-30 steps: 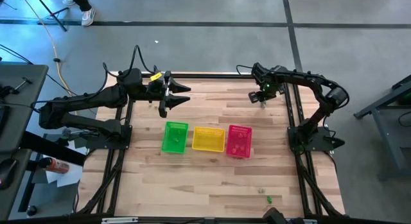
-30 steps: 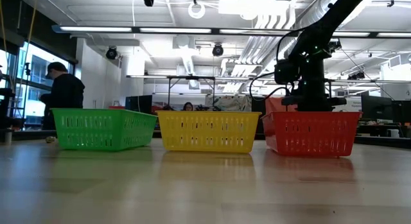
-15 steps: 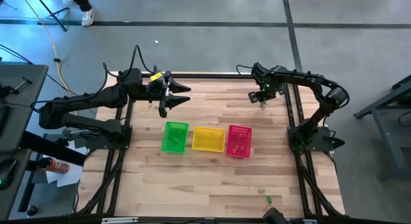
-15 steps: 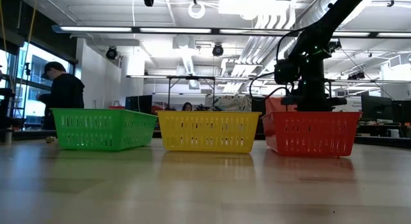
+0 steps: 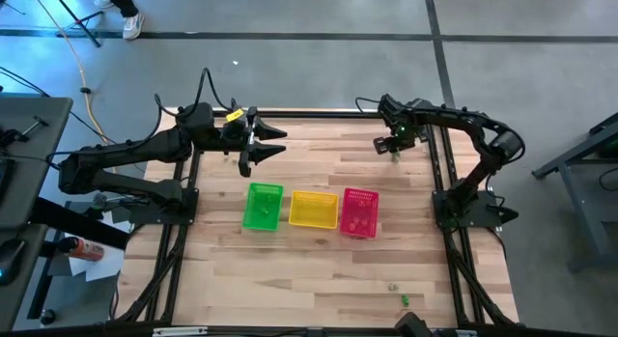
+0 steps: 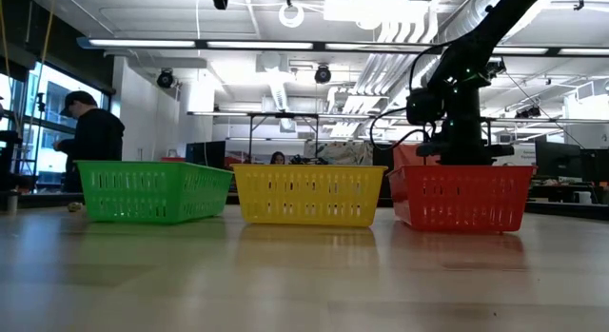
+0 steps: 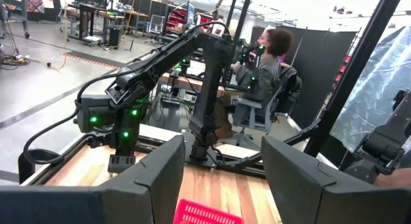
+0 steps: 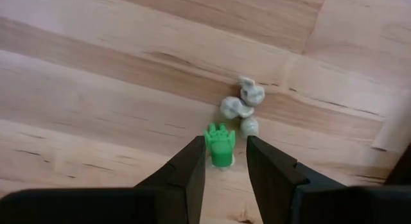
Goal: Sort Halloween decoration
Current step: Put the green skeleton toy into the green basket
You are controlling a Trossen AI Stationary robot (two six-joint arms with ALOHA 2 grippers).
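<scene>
A green trinket (image 8: 219, 147) of the Halloween decoration stands on the wood at the table's far right, with three pale trinkets (image 8: 241, 108) lying just beyond it. My right gripper (image 8: 225, 153) (image 5: 394, 150) points down, open, one finger on each side of the green trinket. In the low view the pink basket hides this gripper. My left gripper (image 5: 266, 148) (image 7: 221, 179) hangs level and open above the table's far left with nothing between its fingers. Two more tiny trinkets (image 5: 402, 298) lie near the front right edge. My right gripper comes from above with the green trinket between its fingers. The trinket's top (image 8: 209, 135) is close against one finger (image 8: 196, 161), and a gap shows to the other finger (image 8: 260, 161). Whether the near finger touches it, I cannot tell. The trinket rests on the table.
A green basket (image 5: 263, 206), a yellow basket (image 5: 313, 210) and a pink basket (image 5: 359, 212) stand in a row mid-table. Bare wood lies in front of them. A person sits beyond the table's right side (image 7: 263, 70), and another stands at the left (image 6: 93, 137).
</scene>
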